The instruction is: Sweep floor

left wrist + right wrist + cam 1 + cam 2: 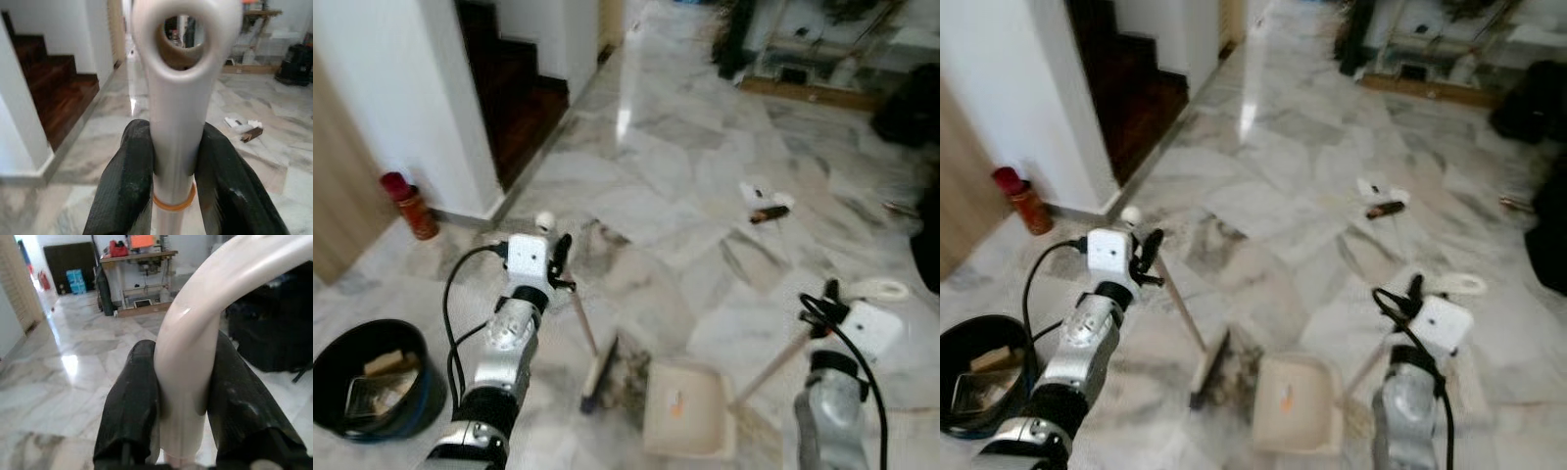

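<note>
My left gripper (560,253) is shut on the white handle of a small broom (583,328), whose dark bristle head (600,375) rests on the marble floor beside a patch of dust. In the left wrist view both black fingers (124,186) clamp the broom handle (177,122) just below its ring end. My right gripper (829,297) is shut on the looped handle of a cream dustpan (687,408) lying flat on the floor right of the bristles. The dustpan handle (188,377) sits between the right fingers (129,406). Scattered litter (766,206) lies farther out on the floor.
A black bin (372,382) holding scraps stands at my lower left. A red bottle (409,205) stands by the white wall corner, with dark wooden stairs (514,93) behind. Shelving and dark bags (911,103) line the far right.
</note>
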